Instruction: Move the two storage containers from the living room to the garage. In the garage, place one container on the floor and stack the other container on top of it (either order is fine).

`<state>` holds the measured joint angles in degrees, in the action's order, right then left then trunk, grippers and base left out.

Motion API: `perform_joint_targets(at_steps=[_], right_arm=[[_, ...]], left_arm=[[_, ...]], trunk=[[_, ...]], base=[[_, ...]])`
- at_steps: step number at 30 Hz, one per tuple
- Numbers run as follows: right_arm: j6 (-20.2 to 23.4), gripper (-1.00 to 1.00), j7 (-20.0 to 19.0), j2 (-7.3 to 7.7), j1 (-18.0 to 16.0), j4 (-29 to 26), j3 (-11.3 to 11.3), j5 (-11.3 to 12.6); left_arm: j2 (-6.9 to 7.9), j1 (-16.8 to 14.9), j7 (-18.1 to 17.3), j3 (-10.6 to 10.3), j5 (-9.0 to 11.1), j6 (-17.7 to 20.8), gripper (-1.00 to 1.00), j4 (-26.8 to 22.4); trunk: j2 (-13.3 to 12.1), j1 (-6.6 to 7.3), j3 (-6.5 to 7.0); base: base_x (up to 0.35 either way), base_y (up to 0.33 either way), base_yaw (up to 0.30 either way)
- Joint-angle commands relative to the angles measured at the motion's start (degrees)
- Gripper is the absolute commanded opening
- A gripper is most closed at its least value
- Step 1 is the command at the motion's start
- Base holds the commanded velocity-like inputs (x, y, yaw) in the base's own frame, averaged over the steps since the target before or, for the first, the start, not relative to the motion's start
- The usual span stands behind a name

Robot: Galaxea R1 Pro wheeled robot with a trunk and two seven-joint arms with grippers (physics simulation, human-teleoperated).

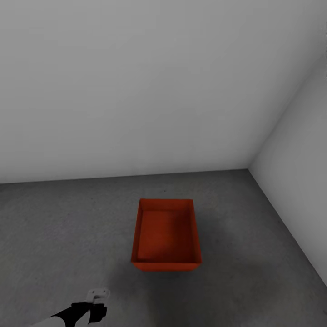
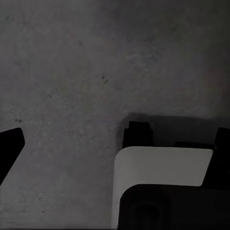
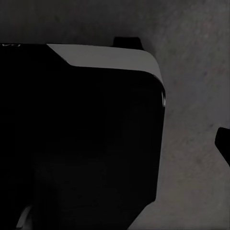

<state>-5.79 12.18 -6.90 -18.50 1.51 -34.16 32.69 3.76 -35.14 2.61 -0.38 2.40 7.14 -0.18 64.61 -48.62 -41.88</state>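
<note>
One red-orange bin (image 1: 166, 235) sits upright on the grey concrete floor (image 1: 59, 236), open top up, nothing inside, near the corner where two plain white walls (image 1: 136, 81) meet. It stands clear of both walls, closer to the back one. Left arm (image 1: 77, 313) pokes in low on the head view, well apart from the bin, off its near left corner, carrying nothing. Left wrist view: speckled concrete with white and black robot body parts (image 2: 163, 175) below it, one dark fingertip (image 2: 9, 143) at the edge; can't tell if that gripper is open or closed. Right wrist view: dark robot housing (image 3: 81, 143) over concrete; gripper state can't be told either.
</note>
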Motion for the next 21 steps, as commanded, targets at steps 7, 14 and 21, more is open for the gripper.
perform_joint_targets(at_steps=[7,14,21], right_arm=[[-1.1,1.0,0.1,-0.05,1.7,0.2,-0.5,0.5],[-1.4,1.0,0.0,0.01,4.4,0.2,-0.5,0.5],[-2.7,1.0,0.0,-0.01,5.2,0.2,-0.5,0.5]], left_arm=[[0.22,2.5,0.1,-0.1,0.3,-1.8,1.0,0.0],[0.71,4.3,0.1,-0.1,0.3,-2.6,1.0,0.0],[1.57,4.6,0.1,-0.1,0.4,-3.8,1.0,0.0]], trunk=[[0.0,0.0,0.6],[0.0,0.0,1.23],[0.0,0.0,1.86]], base=[[0.0,0.0,0.0],[0.0,0.0,0.0],[0.0,0.0,0.0]])
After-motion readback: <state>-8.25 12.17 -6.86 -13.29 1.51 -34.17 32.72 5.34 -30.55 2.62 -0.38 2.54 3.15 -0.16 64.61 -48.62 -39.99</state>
